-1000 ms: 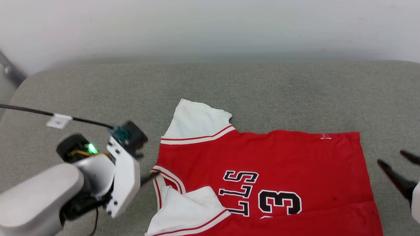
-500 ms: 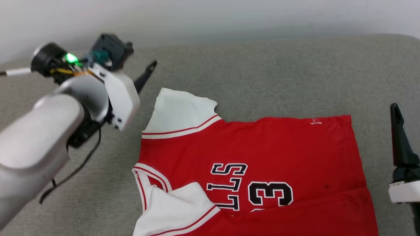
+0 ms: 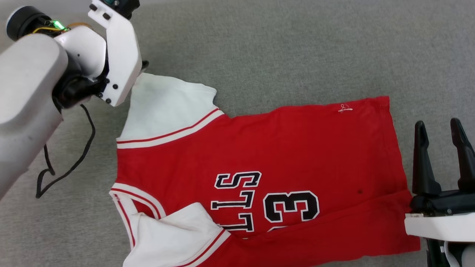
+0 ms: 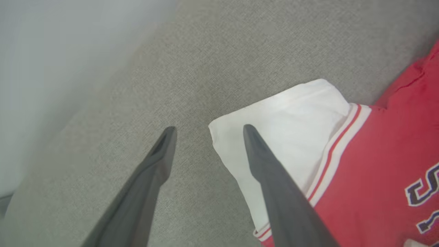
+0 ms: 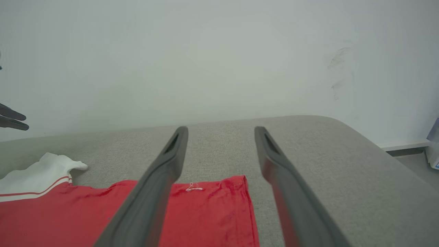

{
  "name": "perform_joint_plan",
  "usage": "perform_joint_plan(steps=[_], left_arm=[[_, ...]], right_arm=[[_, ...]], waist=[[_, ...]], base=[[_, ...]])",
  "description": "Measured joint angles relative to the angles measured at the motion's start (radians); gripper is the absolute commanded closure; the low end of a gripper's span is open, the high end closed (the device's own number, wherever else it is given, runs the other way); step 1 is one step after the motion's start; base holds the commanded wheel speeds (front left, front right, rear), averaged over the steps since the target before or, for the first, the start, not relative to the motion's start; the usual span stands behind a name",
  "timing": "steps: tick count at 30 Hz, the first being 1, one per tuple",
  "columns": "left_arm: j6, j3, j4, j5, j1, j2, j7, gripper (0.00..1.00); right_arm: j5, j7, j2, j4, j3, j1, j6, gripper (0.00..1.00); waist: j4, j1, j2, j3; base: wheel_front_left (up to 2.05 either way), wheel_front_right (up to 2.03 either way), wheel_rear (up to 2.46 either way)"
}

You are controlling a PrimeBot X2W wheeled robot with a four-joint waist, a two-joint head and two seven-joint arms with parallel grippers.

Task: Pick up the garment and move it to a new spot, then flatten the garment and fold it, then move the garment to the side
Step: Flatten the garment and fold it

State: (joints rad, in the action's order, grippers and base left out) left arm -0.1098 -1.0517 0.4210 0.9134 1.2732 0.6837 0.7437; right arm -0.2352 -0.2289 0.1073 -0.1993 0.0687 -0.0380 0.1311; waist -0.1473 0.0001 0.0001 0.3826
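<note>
The garment (image 3: 278,148), a red jersey with white sleeves and black letters and a "3", lies spread on the grey cushion, collar to the left and hem to the right. Its near sleeve (image 3: 174,237) is folded onto the chest. My left gripper (image 4: 209,129) is open above the outer corner of the far white sleeve (image 4: 291,113), one finger over the fabric and one over bare cushion. My right gripper (image 3: 439,126) stands open just off the hem's right edge, fingers pointing away from me, nothing between them. The hem corner (image 5: 212,206) lies beyond those fingers.
The grey cushion (image 3: 297,48) runs well beyond the garment on the far side and to the left. A white wall (image 5: 219,61) rises behind it. The cushion's rounded right end (image 5: 360,144) drops to the floor. A black cable (image 3: 63,163) hangs from my left arm.
The head camera has tilted down, so the wall has left the view. My left arm has swung from beside the collar up to the far sleeve. My right gripper has come in beside the hem.
</note>
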Motion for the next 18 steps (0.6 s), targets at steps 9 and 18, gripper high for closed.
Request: perform_joint_plan(steps=[9, 18], left_arm=[[-0.013, -0.071, 0.019, 0.044, 0.108, -0.016, 0.264, 0.0], [-0.021, -0.134, 0.029, 0.025, 0.165, -0.011, 0.346, 0.0]], right_arm=[[0.008, -0.017, 0.007, 0.04, -0.057, -0.082, 0.0, 0.0], [-0.002, -0.027, 0.024, 0.085, -0.107, -0.127, 0.0, 0.0]], waist=[[-0.037, 0.0, 0.0, 0.116], [-0.065, 0.0, 0.0, 0.205]], base=[[0.0, 0.0, 0.0], [0.0, 0.0, 0.0]])
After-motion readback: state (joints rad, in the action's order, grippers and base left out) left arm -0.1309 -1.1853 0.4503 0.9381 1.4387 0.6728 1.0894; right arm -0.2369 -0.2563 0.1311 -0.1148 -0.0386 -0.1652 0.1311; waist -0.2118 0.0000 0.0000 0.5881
